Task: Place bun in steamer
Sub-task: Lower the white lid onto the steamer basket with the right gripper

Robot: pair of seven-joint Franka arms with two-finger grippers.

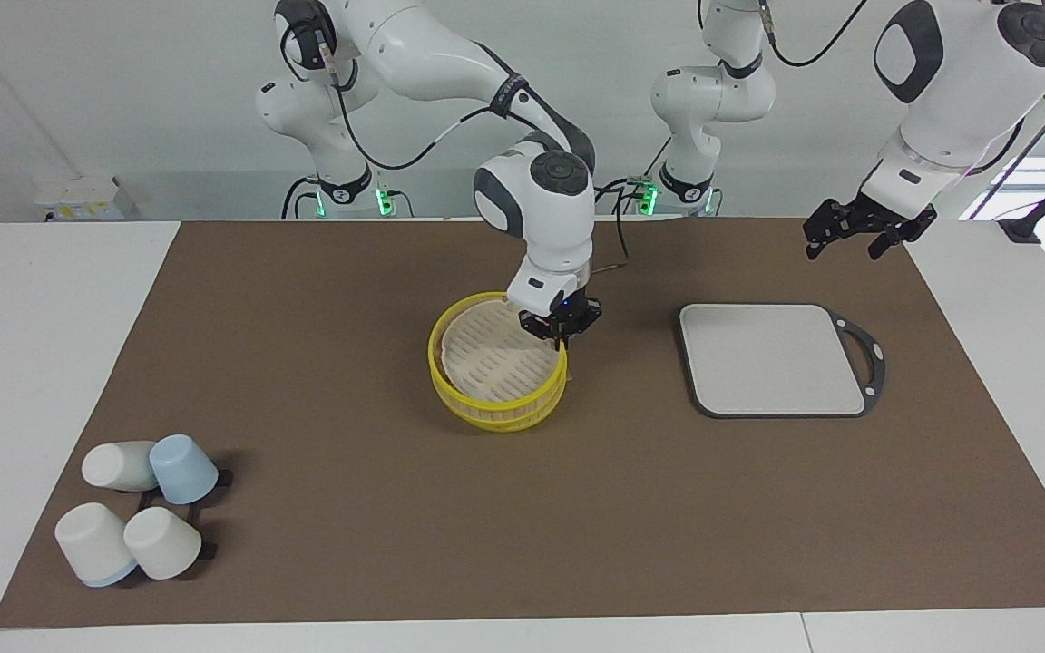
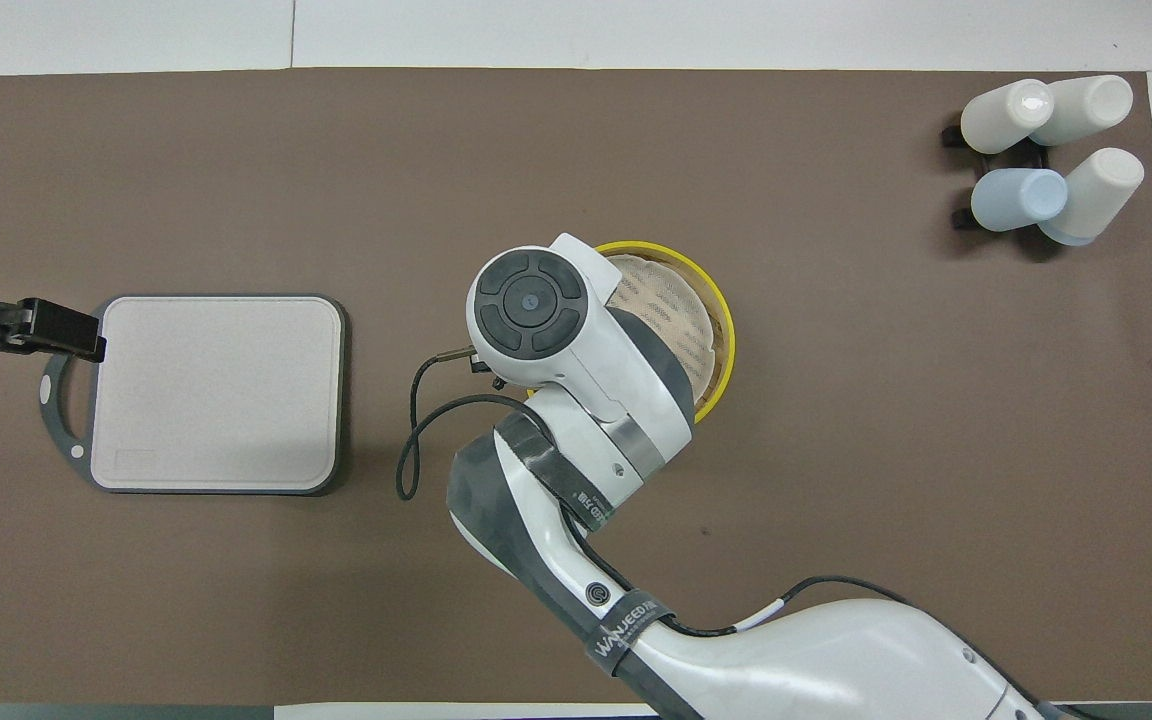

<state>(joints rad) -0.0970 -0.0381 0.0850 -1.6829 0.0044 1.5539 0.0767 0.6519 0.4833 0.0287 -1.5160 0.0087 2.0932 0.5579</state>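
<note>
- Brown mat covers the surface (image 1: pixel 323 562); the steamer (image 1: pixel 497 363) sits at its middle, lid on; the bun is not visible.
- Right gripper (image 1: pixel 561 328) is at the steamer's rim nearest the grey board, fingers pinched on that rim.
- Left gripper (image 1: pixel 856 229) waits, fingers spread, empty, over the mat near the grey board (image 1: pixel 772 359).
- Cups (image 1: pixel 137 508) lie well apart from the steamer.

Bright even light, soft short shadows, sharp focus, window glare at one edge
</note>
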